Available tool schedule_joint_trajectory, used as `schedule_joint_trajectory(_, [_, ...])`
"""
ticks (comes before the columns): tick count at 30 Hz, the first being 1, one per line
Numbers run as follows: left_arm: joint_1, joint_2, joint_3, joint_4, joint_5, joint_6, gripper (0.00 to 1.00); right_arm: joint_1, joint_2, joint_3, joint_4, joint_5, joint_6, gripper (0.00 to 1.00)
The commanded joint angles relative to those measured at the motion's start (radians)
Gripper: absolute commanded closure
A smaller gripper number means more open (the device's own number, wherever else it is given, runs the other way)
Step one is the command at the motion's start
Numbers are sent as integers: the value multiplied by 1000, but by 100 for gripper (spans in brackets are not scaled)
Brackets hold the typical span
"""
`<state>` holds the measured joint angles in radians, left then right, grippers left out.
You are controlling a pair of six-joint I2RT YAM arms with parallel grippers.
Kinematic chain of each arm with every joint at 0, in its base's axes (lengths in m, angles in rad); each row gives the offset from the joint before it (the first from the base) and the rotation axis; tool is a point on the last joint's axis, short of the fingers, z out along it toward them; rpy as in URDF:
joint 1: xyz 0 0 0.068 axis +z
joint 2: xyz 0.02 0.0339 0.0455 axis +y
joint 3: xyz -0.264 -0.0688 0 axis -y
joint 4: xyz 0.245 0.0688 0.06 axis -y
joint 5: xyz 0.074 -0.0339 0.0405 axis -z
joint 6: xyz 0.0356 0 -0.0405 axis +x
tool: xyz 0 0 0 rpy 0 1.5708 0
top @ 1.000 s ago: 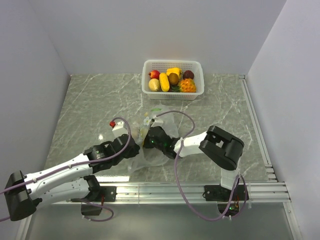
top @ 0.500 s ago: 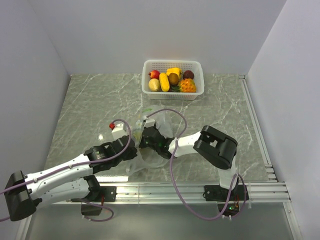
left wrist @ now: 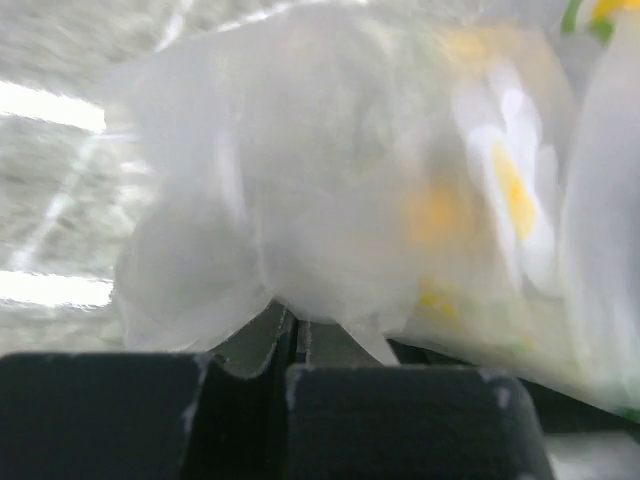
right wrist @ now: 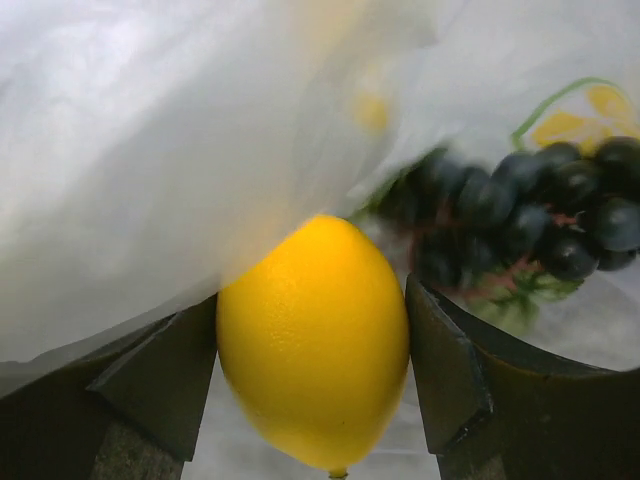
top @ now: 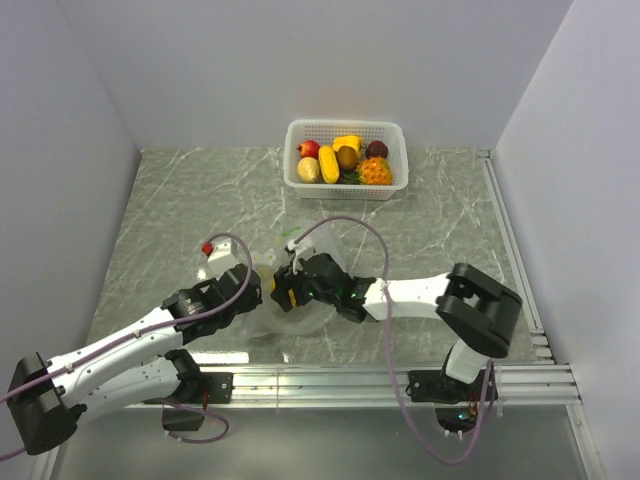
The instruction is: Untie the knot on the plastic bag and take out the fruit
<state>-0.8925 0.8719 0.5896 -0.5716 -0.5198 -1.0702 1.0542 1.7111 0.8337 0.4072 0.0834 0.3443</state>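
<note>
The clear plastic bag (top: 300, 320) lies crumpled on the marble table between my two grippers. My left gripper (top: 250, 286) is shut on a fold of the plastic bag (left wrist: 330, 200) at the bag's left side. From the right, my right gripper (top: 284, 291) reaches into the bag. In the right wrist view that right gripper (right wrist: 312, 295) is shut on a yellow lemon (right wrist: 310, 350), and both fingers touch it. A dark purple grape bunch (right wrist: 540, 215) lies just beyond, inside the bag. Plastic drapes over the lemon's top.
A white basket (top: 392, 180) with several toy fruits stands at the back of the table, beyond the bag. Grey walls close in the left, right and back. A metal rail runs along the near edge by the arm bases.
My right gripper has turned in the bag and narrowed onto the lemon, while its elbow swung right. The left gripper has drawn the bag slightly left.
</note>
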Motion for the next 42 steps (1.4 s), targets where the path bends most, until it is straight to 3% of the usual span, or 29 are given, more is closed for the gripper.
schedule_joint_trajectory(1, [55,3,24,-51,-29,72,99,3,-155,-37,7,-80,-57,100])
schedule_joint_trajectory(6, [75,13,65,-68,-57,121,99,3,-283,-88,-33,-221,-94,100])
schedule_joint_trajectory(10, [79,35,79,-57,-48,145,99,-3,-387,-110,31,-374,-73,100])
schedule_joint_trajectory(14, [79,33,96,-28,-8,159,99,-13,-366,-50,38,-528,-80,100])
schedule_joint_trajectory(18, [79,-25,128,-28,-6,167,100,-25,-286,-48,108,-486,-44,100])
schedule_joint_trajectory(21, [81,-88,80,-13,27,147,100,-52,-272,-90,253,-453,65,100])
schedule_joint_trajectory(28, [79,-117,-16,39,46,93,99,-74,-284,10,269,-688,122,100])
schedule_joint_trajectory(31, [79,-48,25,32,0,121,99,-74,-361,45,176,-728,93,100])
schedule_joint_trajectory(35, [84,24,91,3,-57,167,99,-103,-488,85,-17,-662,17,100])
schedule_joint_trajectory(42, [98,67,82,-2,-17,184,99,-300,-585,251,-248,-533,-106,100])
